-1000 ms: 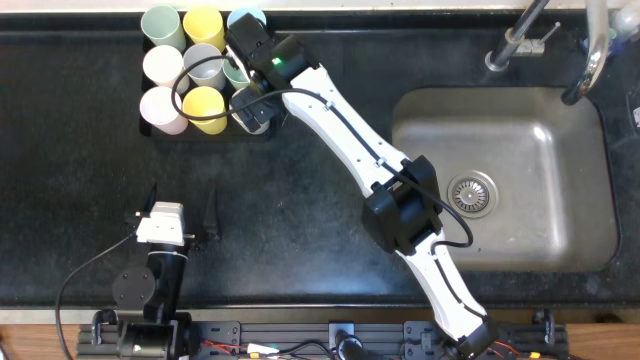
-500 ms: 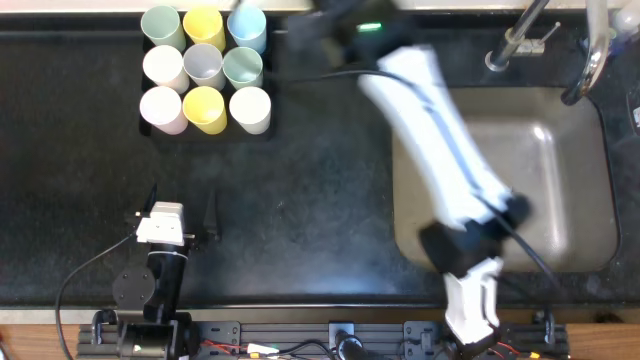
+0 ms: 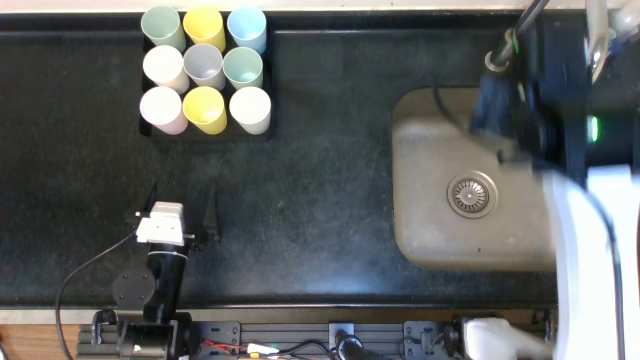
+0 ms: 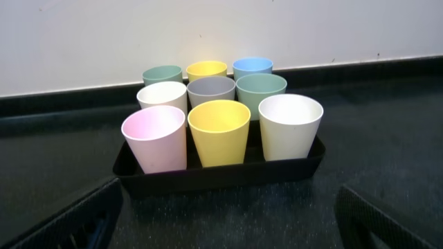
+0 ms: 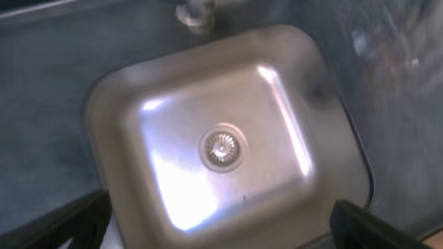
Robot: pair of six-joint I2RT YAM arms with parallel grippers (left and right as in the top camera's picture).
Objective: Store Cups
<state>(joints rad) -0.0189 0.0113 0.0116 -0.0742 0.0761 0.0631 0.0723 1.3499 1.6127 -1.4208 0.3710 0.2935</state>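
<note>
Worktop (image 3: 330,200): dark speckled stone, running up to a raised back edge with a pale wall (image 4: 221,28) behind it.

Black tray (image 4: 208,178) sits in the far-left corner of the worktop, close to the back edge. It holds nine cups (image 3: 204,68), upright and mouths up, in three rows of three with rims nearly touching. Front row: pink cup (image 3: 162,110), yellow cup (image 3: 205,110), cream cup (image 3: 250,108). The rows behind are cream, grey and green, then green, yellow and blue.

A broad stretch of bare worktop lies between the tray and the sink (image 3: 430,150), and more in front of the tray.

Left gripper (image 3: 181,212): low over the worktop, well short of the tray and facing it. Fingers spread wide, nothing between them.

Right gripper (image 5: 218,207): above the steel sink, looking down on the drain (image 3: 472,193). Fingers wide apart, nothing held. Tap (image 3: 515,45) stands at the sink's far rim.
</note>
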